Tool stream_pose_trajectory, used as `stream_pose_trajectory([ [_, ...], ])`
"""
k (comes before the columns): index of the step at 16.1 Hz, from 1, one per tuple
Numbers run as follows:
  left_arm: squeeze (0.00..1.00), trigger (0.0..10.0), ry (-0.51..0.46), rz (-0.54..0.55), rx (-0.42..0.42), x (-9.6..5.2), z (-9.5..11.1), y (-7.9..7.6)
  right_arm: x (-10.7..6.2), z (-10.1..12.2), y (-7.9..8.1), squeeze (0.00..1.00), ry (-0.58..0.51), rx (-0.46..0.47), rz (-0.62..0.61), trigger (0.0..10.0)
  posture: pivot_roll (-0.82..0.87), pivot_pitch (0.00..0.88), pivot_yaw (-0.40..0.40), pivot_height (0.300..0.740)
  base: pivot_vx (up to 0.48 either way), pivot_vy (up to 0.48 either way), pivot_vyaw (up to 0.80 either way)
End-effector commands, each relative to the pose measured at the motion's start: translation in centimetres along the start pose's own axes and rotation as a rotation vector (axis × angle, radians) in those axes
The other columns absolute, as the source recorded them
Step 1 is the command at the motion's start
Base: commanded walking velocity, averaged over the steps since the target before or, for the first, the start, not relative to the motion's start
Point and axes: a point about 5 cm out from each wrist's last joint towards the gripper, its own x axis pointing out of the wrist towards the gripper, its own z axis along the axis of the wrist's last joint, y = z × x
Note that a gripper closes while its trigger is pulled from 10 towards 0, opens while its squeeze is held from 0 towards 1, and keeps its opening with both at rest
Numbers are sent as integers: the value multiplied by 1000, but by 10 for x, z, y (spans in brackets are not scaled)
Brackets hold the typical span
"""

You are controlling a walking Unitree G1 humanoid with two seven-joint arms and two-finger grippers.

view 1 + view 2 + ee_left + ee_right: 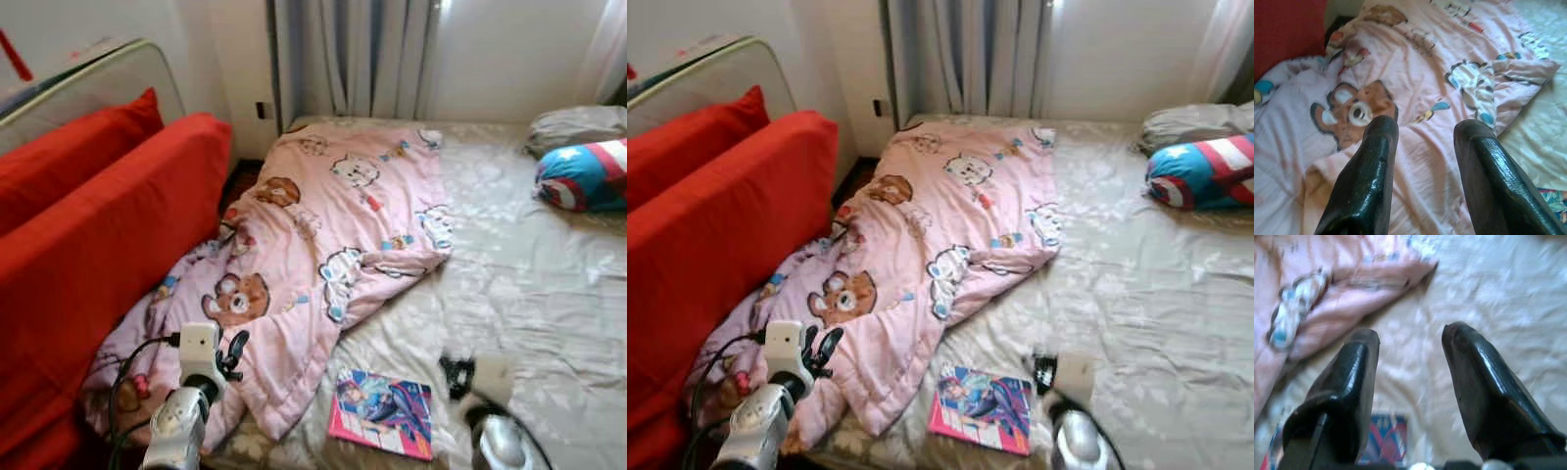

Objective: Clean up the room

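Both grippers are held spread and empty over the bed.

The left gripper [1422, 142] is poised above the pink cartoon-print quilt [323, 235], the right gripper [1410, 345] above the beige sheet [529, 284] just beyond a colourful book [384, 411]. No writing can be read on the book's cover. A red sofa [98, 245] is seen beside the bed.

The bed [529, 284] carries a pink quilt [323, 245], book [382, 413] and pillows [585, 174].

No legible text, label, brand or number found. The book [383, 413] on the bed [549, 284], just left of the right pincer [458, 377], carries a cover too blurred to read. The quilt [323, 245] bears cartoon prints, no lettering discernible.
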Motion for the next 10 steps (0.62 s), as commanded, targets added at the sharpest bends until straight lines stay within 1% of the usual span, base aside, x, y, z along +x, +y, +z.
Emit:
stream_pose_trajectory([
  [1, 0, 10000, -28, 11, -9, -4, 3, 5, -4, 1, 0, 0, -33, 19, -15, 10000, -94, 27, 37, 740, 0, 0, 0],
  [3, 0, 10000, -102, -1, 2, -7, 17, 5, -9, 17, 4, 0, -137, 7, -22, 10000, -90, 16, 25, 740, 0, 0, 0],
  [5, 0, 10000, -147, -44, 13, -5, 29, -2, -15, 25, 6, 0, -189, 14, -45, 10000, -101, 0, 27, 740, 0, 0, 0],
  [6, 0, 10000, -166, -54, 12, -3, 34, -4, -18, 27, 7, 0, -198, 14, -52, 10000, -103, 0, 27, 740, 0, 0, 0],
  [8, 0, 10000, -154, -55, 7, -2, 33, -4, -20, 20, 7, 0, -164, 12, -71, 10000, -108, 0, 27, 740, 0, 0, 0],
  [10, 0, 10000, -151, -58, 2, 1, 35, -7, -20, 22, 12, 0, -159, 6, -60, 10000, -113, 0, 28, 740, 0, 0, 0],
])
